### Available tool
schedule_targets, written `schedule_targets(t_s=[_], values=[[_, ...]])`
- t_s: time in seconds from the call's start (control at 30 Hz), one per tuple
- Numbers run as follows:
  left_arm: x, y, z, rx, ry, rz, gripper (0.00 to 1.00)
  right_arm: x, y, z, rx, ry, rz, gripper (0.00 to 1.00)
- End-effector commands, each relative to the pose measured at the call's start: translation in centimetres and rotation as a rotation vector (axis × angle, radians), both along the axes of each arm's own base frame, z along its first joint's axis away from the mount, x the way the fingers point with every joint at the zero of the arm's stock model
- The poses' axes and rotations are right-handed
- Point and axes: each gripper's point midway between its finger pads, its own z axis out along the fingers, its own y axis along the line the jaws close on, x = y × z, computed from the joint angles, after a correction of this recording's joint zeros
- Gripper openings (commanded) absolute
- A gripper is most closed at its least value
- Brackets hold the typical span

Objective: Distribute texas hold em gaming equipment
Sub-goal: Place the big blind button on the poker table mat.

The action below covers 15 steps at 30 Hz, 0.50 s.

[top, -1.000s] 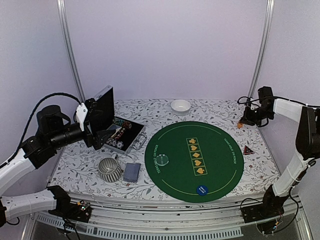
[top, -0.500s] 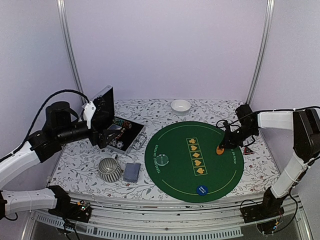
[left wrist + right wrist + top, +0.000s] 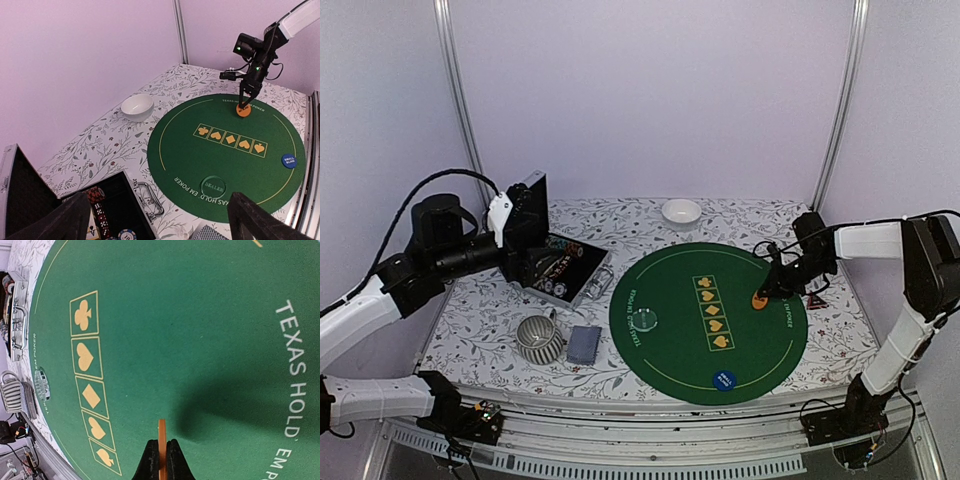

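- Right hand (image 3: 764, 291), clenched on a round orange chip (image 3: 760, 299), at the round green felt mat's (image 3: 670, 345) right side.
- Left hand (image 3: 527, 262), released wide, hangs left of that mat.

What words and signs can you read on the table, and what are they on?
"TEXAS HOLD'EM POKER": twice along the rim of the green mat.
"DEALER": on the clear round button.
"SMALL BLIND": on the blue button.
Club, heart, diamond, heart, spade signs: in the yellow boxes mid-mat.
Too small to read: the red triangular marker, the orange chip, the chips in the case.
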Motion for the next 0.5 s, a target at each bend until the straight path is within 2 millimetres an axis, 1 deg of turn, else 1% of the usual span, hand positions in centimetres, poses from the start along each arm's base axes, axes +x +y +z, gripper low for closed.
schedule_targets(t_s=[0.0,0.17,0.3,0.37,0.47], values=[[0.6,0.6,0.0,-0.006,-0.031,0.031,0.98,2.0,-0.9,-0.1,0.026,-0.028,-0.022,0.03],[0.6,0.9,-0.4,0.002,-0.039,0.044,0.98,1.8,-1.1,-1.0,0.038,-0.005,-0.029,0.03],[0.5,1.1,-0.6,0.006,-0.042,0.048,0.98,1.4,-2.1,-1.8,0.027,0.019,-0.057,0.04],[0.5,1.1,-0.6,0.005,-0.043,0.049,0.98,1.4,-2.6,-2.0,0.016,0.023,-0.072,0.11],[0.4,1.1,-0.6,0.004,-0.046,0.048,0.98,1.5,-3.4,-2.1,-0.024,0.029,-0.1,0.27]])
